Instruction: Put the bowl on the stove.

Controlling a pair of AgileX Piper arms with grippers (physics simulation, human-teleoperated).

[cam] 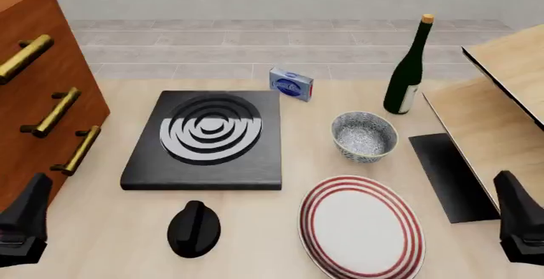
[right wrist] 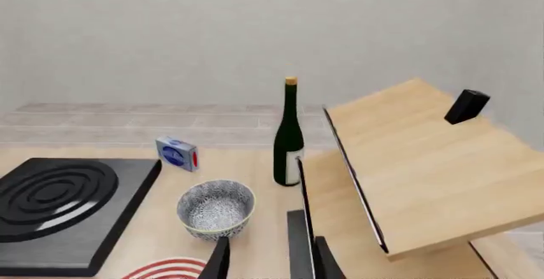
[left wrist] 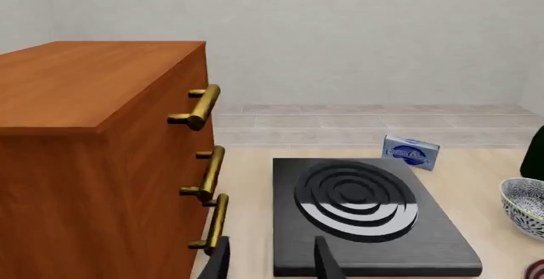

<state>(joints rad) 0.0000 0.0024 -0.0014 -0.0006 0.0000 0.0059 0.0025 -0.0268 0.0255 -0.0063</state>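
Ahead of the right gripper (right wrist: 265, 258), whose fingers stood apart and held nothing, the bowl (right wrist: 216, 207) sat upright on the table, well short of contact. Beyond it to the left lay the stove (cam: 206, 140), bare. The left gripper (left wrist: 272, 263), likewise spread and unladen, faced that stove.

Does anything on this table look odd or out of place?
One thing: a black round knob lies loose on the table in front of the flat black stove slab, not attached to it. Nothing looks spilled or broken.
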